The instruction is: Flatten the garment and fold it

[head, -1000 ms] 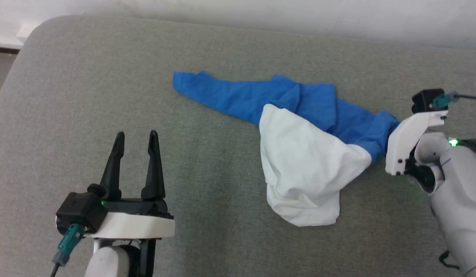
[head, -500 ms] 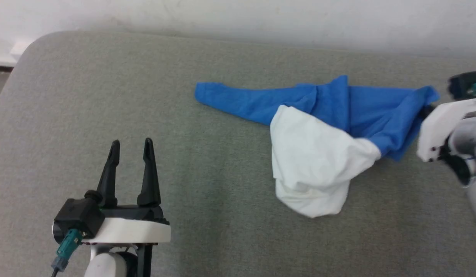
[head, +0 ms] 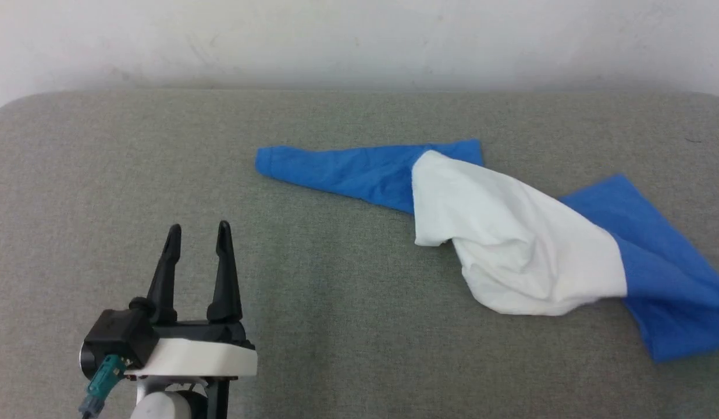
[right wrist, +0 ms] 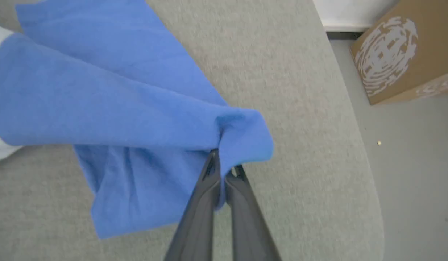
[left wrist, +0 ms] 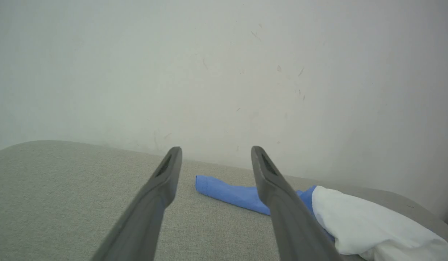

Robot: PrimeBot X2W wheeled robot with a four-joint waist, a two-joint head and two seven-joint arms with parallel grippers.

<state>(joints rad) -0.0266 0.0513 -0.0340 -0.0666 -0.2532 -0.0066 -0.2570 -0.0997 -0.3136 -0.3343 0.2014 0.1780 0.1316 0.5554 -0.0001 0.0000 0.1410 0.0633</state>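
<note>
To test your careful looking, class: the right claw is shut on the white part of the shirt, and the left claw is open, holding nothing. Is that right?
Not quite. The right claw is shut on a blue part of the shirt, not the white part; the right wrist view shows it. The left claw is open, holding nothing.

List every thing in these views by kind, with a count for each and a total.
garment: 1
grippers: 2, the left gripper open, the right gripper shut on the garment's blue cloth
cardboard box: 1
grey padded surface: 1
Total: 5
</note>
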